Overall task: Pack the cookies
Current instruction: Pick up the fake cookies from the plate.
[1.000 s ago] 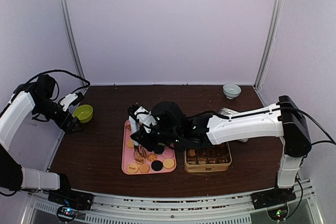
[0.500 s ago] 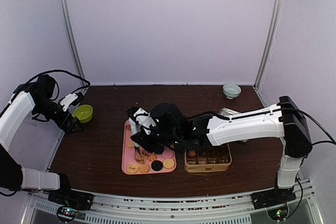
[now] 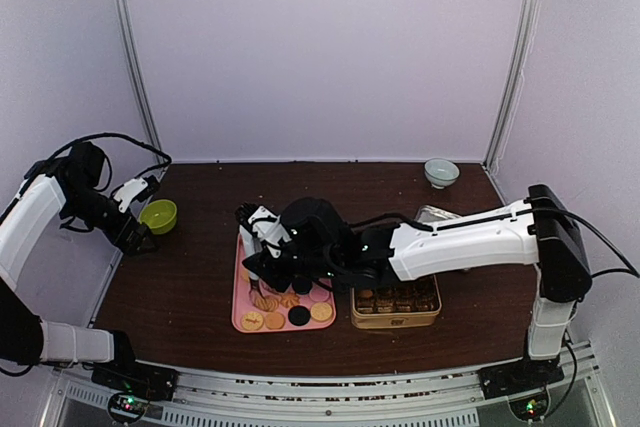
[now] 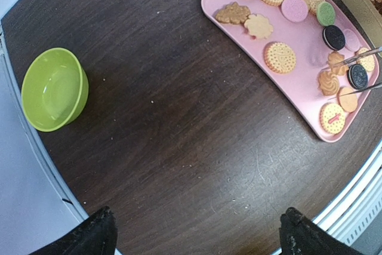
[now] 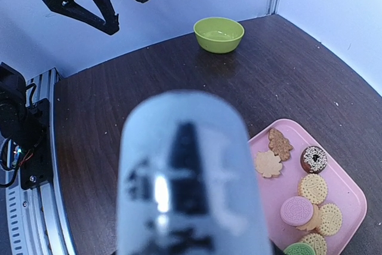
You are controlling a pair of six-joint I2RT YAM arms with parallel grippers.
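Note:
The cookies lie on a pink tray, mostly tan rounds with pink, green and black ones. My right gripper hangs over the tray, shut on metal tongs, whose blurred back end fills the right wrist view. The tongs' two prongs straddle a tan swirl cookie near the tray's edge; I cannot tell if they touch it. A brown insert with compartments fills a gold tin right of the tray. My left gripper is open over bare table at the far left.
A green bowl sits beside the left gripper. A small white bowl stands at the back right corner. The right arm stretches across the tin from the right. Purple walls close in the table.
The right arm has shifted a little to the left over the pink tray, carrying the tongs. The left arm has not moved.

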